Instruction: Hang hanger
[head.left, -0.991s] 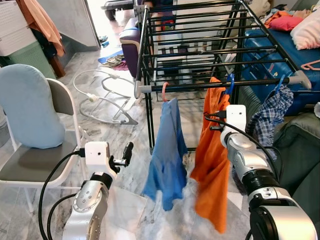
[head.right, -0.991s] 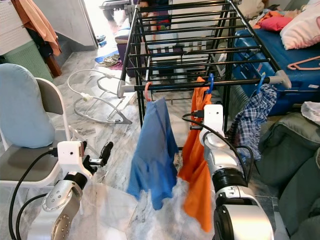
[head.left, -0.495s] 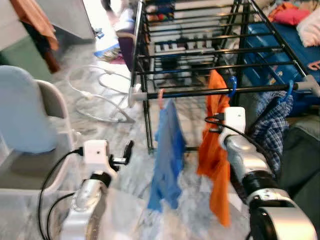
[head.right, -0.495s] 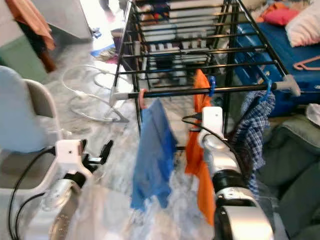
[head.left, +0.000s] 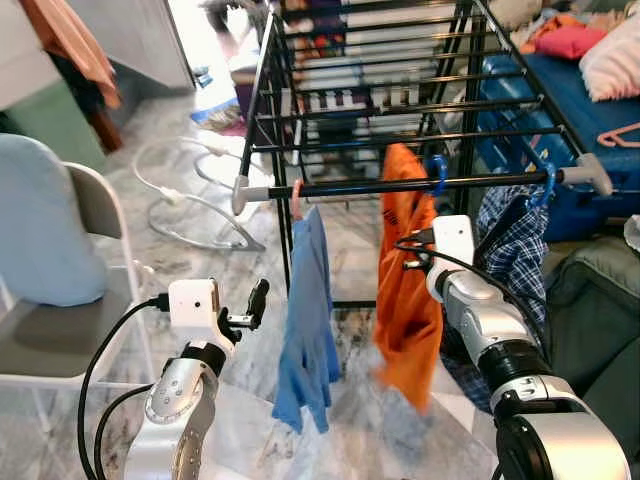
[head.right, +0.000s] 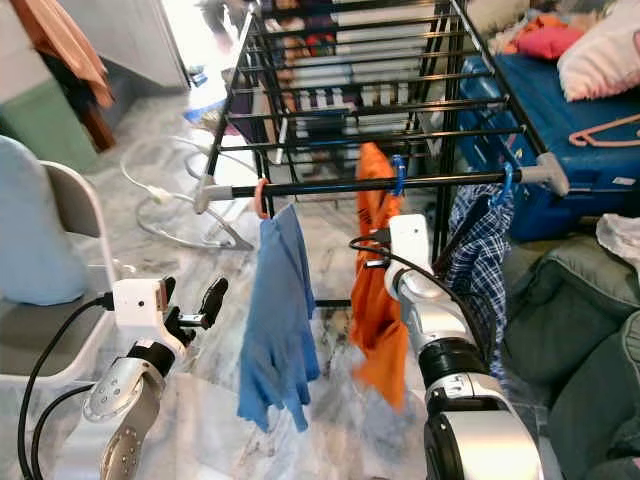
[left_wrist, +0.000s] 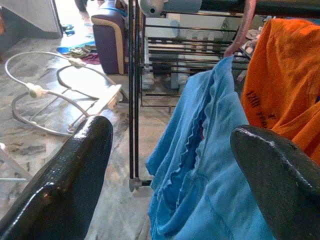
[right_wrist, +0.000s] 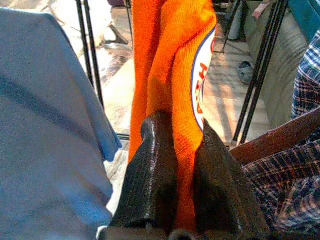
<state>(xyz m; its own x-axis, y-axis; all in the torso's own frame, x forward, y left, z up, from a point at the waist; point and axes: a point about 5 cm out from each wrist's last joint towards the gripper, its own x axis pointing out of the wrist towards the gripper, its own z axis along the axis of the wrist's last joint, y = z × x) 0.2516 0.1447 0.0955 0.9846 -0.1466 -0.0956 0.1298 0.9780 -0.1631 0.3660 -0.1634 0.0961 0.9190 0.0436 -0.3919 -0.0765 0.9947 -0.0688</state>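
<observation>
Orange shirt (right_wrist: 172, 75) pinched between right gripper (right_wrist: 185, 165) fingers (right_wrist: 152, 175)

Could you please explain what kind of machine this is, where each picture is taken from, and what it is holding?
This is a walking humanoid robot with two silver arms, each ending in a two-fingered black claw. Two pictures come from cameras on its head, looking down; the other two come from cameras on its wrists, looking along the fingers. Before it stands a black drying rack on a marble floor. From the rack's front bar hang a blue shirt, an orange shirt and a plaid shirt, each on a hanger. The right claw is shut on the orange shirt's cloth. The left claw is open, holding nothing, near the blue shirt.
</observation>
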